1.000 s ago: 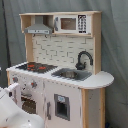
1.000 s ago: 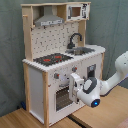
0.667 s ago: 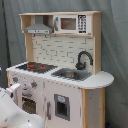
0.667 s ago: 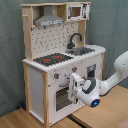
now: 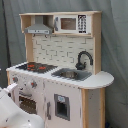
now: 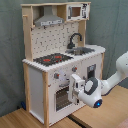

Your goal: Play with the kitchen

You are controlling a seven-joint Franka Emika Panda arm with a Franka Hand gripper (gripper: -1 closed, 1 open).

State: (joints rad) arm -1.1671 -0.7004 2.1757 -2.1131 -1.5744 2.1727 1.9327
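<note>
A child-size toy kitchen (image 6: 60,65) of white panels and light wood stands on a wooden floor before a grey curtain. On its counter sit a red-ringed hob (image 6: 50,59), a grey sink (image 5: 70,74) and a black faucet (image 5: 83,59). The white robot arm (image 6: 107,82) reaches in from the second exterior view's right; its gripper (image 6: 76,89) hovers in front of the oven door (image 6: 62,96). I cannot tell whether it is clenched or released.
</note>
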